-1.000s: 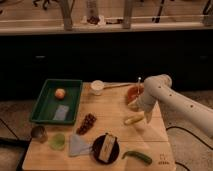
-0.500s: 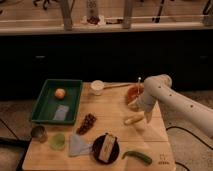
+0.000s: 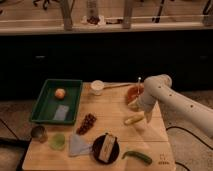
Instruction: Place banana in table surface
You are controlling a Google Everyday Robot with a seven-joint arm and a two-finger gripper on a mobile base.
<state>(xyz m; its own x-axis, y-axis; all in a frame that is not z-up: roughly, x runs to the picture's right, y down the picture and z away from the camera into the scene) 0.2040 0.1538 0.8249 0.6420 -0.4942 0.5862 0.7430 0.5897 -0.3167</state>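
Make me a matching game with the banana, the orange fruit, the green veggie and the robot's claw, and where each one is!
Things:
1. banana
2. orange fruit
3. green veggie
4. claw

Places:
A. inside the green tray
B. near the table surface's front edge, right of the black plate
C. on the wood, by the claw
D. at the table's right side, just right of the banana

Pairs: 1-C, 2-A, 3-B, 4-D

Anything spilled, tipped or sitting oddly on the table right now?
Nothing stands out. The banana lies flat on the table surface with the gripper right beside it. The green tray, black plate and white cup sit upright, with no spill visible.
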